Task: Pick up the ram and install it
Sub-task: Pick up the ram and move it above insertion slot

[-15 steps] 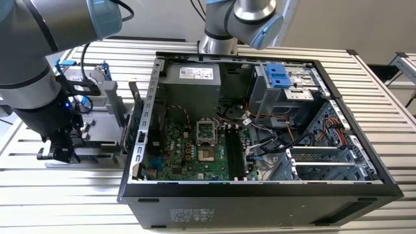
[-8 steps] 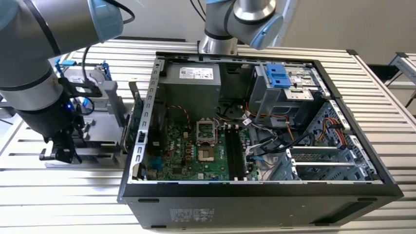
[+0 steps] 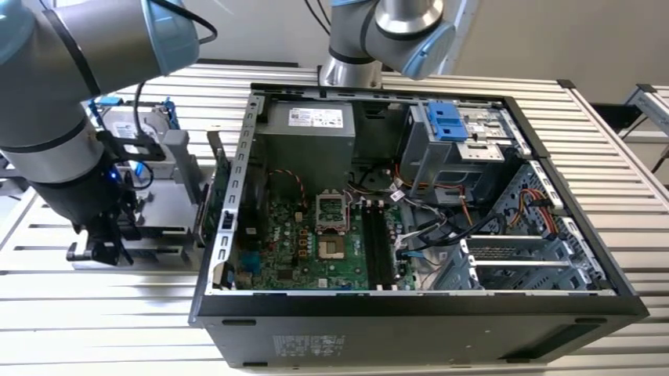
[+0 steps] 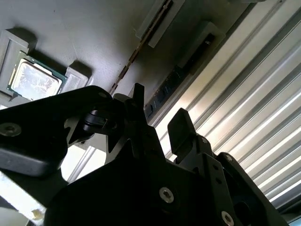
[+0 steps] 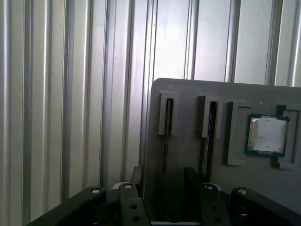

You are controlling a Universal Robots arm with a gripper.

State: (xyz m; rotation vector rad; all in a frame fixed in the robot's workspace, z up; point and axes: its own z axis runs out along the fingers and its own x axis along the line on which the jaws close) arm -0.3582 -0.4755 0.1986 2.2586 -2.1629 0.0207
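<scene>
Two ram sticks stand on edge in slots of a grey parts tray. One ram stick shows a thin brownish edge, and the other beside it looks dark. In the second wrist view they are the brownish stick and the dark stick. My gripper is open just above the tray, and in the first wrist view the brownish stick runs between its two black fingers. Nothing is held. In the exterior view the gripper hangs low over the tray, to the left of the computer case.
A square silver processor chip lies in a tray pocket beside the sticks. A hard drive in a blue bracket sits at the tray's far end. The open case shows its green motherboard with black memory slots. Ribbed metal table surrounds everything.
</scene>
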